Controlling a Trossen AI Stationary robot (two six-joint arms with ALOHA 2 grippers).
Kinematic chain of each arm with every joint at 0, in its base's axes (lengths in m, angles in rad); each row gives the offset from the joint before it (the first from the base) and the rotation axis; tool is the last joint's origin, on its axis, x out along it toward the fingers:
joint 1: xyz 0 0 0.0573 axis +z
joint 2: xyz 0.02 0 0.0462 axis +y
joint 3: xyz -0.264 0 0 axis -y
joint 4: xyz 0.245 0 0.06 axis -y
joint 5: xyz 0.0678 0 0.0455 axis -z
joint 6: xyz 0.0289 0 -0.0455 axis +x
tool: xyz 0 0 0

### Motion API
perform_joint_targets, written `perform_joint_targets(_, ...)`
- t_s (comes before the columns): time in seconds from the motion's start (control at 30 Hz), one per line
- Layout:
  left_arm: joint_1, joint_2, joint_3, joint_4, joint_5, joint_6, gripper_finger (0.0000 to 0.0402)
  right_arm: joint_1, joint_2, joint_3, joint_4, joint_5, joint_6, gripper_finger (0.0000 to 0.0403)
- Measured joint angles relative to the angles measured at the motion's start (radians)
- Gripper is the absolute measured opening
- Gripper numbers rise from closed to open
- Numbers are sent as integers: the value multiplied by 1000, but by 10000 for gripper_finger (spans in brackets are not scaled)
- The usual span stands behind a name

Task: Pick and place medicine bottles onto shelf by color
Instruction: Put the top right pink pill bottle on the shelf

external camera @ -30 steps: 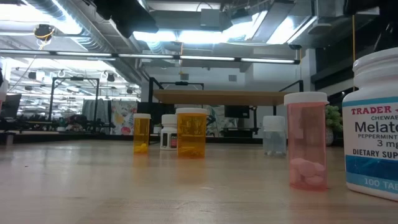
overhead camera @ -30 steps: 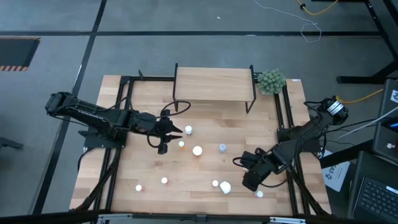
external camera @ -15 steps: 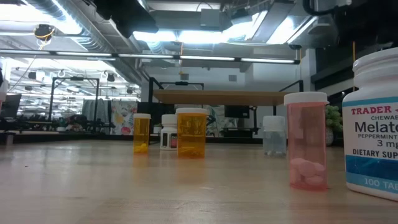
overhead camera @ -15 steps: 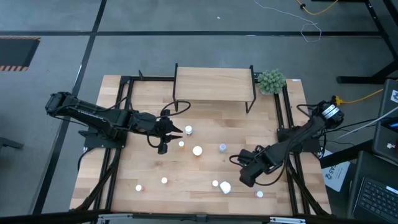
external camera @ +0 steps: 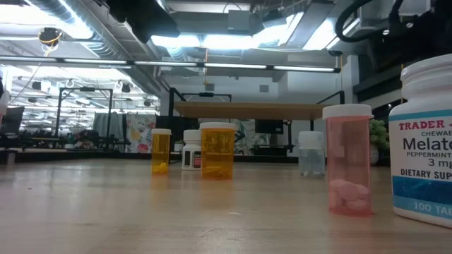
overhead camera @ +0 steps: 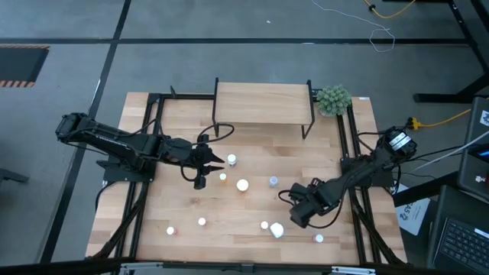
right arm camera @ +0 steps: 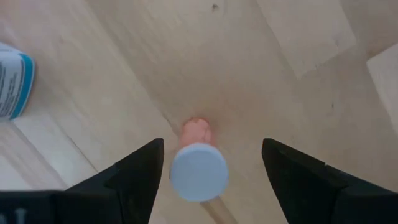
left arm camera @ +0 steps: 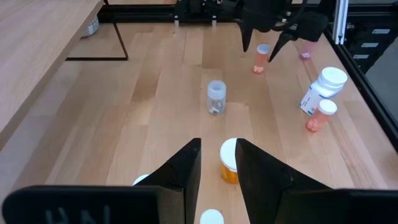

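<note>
Several white-capped medicine bottles stand on the wooden table: a white one [overhead camera: 231, 160], two orange [overhead camera: 223, 177] [overhead camera: 243, 185], a bluish-grey one [overhead camera: 273, 181], a pink one [overhead camera: 264, 225] and a large white one [overhead camera: 276, 230]. The shelf [overhead camera: 263, 102] stands at the far side with nothing on it. My right gripper [overhead camera: 290, 205] is open and points down over another pink bottle [right arm camera: 199, 169], with a finger on either side and apart from it. My left gripper [overhead camera: 212, 168] is open and empty at the left, facing the orange bottle [left arm camera: 230, 159].
More small bottles stand near the front edge [overhead camera: 202, 222] [overhead camera: 170, 230] [overhead camera: 318, 238]. A small green plant [overhead camera: 334, 99] stands beside the shelf's right end. The large white bottle's blue label [right arm camera: 11, 78] shows close beside my right gripper. Black frame rails run along both table sides.
My right gripper has come down, staying open, and now stands over the pink bottle. The bottles stand as before.
</note>
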Motion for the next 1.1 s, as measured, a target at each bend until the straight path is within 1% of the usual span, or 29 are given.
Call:
perform_joint_targets(0.17,0,0,0,0,0,0,95,-12,0,0,0,-5,2,275)
perform_joint_targets(0.33,0,0,0,0,0,0,95,-14,0,0,0,-37,4,269)
perform_joint_targets(0.43,0,0,0,0,0,0,95,-14,0,0,0,-51,4,250)
perform_joint_targets(0.6,0,0,0,0,0,0,95,-14,0,0,0,-52,4,201)
perform_joint_targets(0.83,0,0,0,0,0,0,95,-14,0,0,0,-29,3,141)
perform_joint_targets(0.97,0,0,0,0,0,0,95,-14,0,0,0,-28,3,121)
perform_joint_targets(1.1,0,0,0,0,0,0,95,-15,0,0,0,-27,3,117)
